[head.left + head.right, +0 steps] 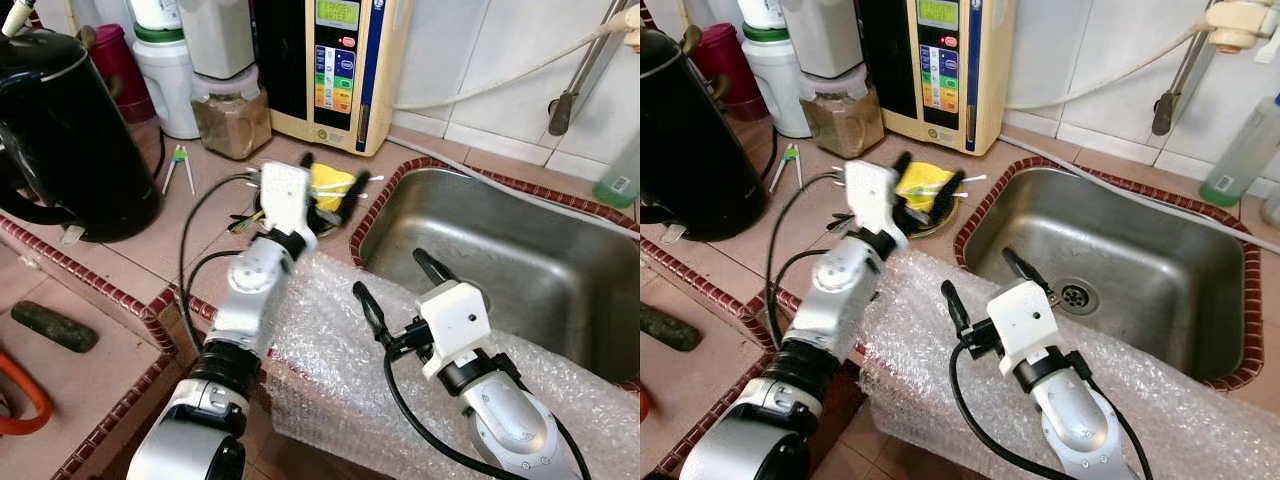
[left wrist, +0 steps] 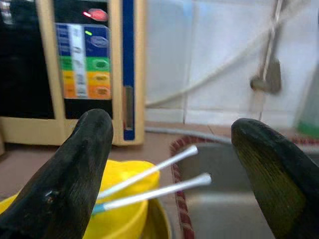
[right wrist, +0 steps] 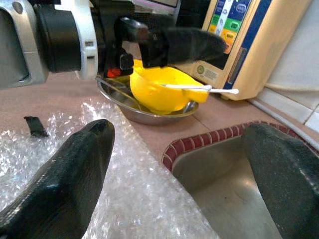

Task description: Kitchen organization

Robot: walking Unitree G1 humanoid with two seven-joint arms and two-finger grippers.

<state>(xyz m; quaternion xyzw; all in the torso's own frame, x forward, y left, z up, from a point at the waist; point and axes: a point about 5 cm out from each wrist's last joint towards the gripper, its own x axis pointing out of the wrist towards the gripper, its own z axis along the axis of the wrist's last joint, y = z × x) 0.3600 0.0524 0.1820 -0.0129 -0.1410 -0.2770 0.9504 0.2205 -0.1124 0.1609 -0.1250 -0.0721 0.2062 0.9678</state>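
Left gripper [image 1: 930,186]: reaches over the metal bowl [image 3: 130,110] beside the sink, jaws spread wide on either side of the yellow cup, gripping nothing.
Yellow cup [image 3: 162,89]: sits tilted in the metal bowl on the counter, just left of the sink's brick rim (two white sticks [image 2: 158,183] poke out of it toward the sink).
Right gripper [image 1: 400,283]: hovers over the bubble wrap [image 1: 1180,400] at the sink's front edge, fingers wide apart and empty.
Sink [image 1: 1140,255]: stainless steel, drain visible.
Counter [image 1: 105,265]: black kettle [image 1: 65,125] at far left, a jar of brown powder [image 1: 232,118] and a water ionizer [image 1: 335,65] against the tiled wall.
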